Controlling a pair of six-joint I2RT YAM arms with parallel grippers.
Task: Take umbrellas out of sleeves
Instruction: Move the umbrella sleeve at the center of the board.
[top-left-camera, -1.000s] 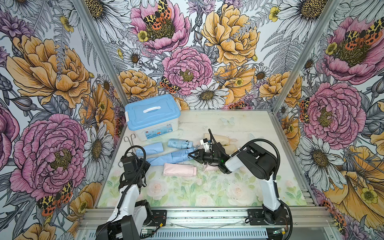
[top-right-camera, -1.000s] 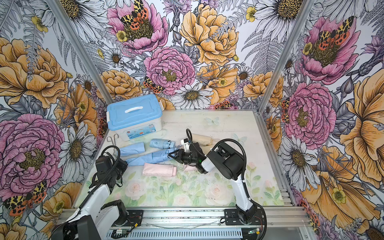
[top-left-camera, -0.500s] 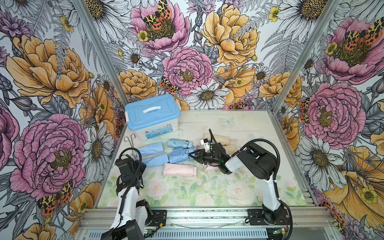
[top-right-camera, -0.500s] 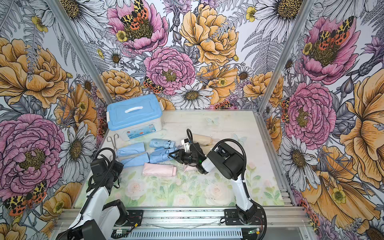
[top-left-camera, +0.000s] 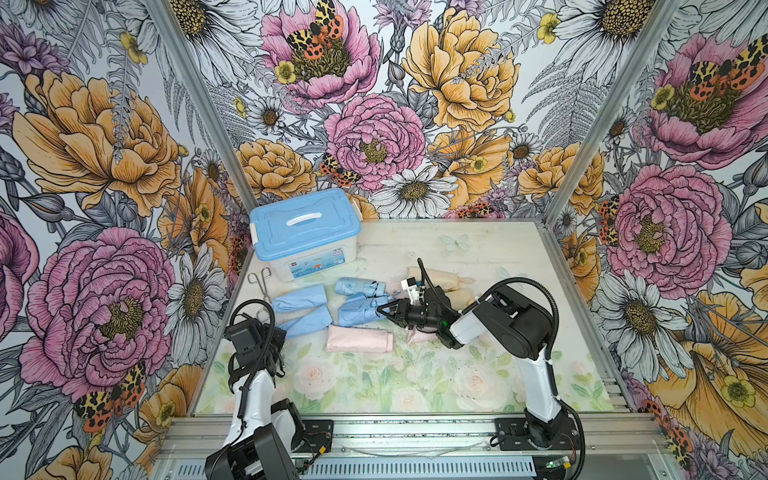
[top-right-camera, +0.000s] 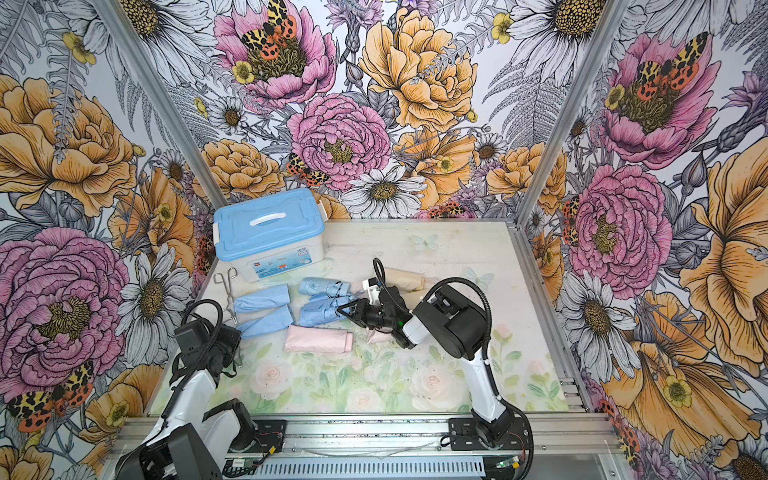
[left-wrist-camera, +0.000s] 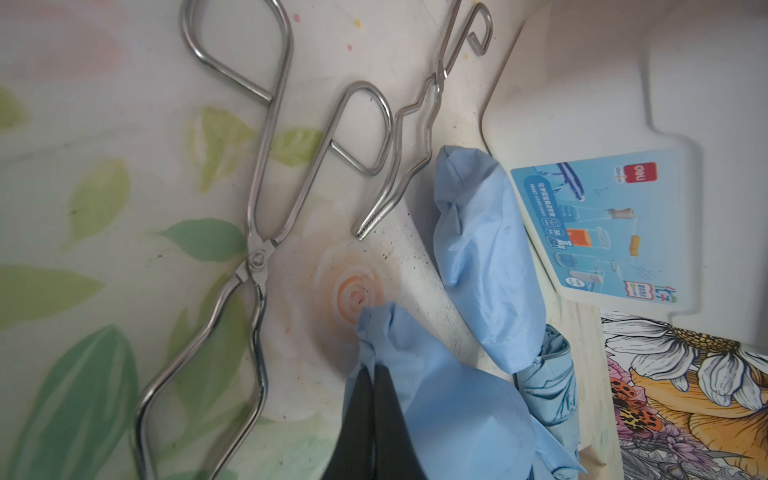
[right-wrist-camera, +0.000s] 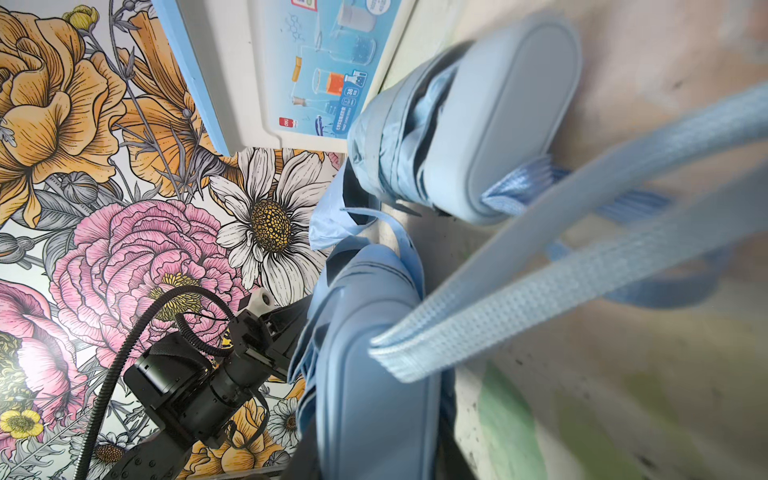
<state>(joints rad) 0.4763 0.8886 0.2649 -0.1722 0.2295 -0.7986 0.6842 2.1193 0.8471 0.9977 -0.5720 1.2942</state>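
Blue-lidded plastic box (top-left-camera: 305, 232) at the floral table's (top-left-camera: 415, 386) back left, metal tongs (left-wrist-camera: 255, 259) just beside it.

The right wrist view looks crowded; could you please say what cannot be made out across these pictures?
- Right wrist view: the blue umbrella hides the fingers of the right gripper; the strap is blurred.
- Top views: the right arm covers most of a pink item.
- Left wrist view: the bottom edge cuts off the left gripper and blue sleeve.
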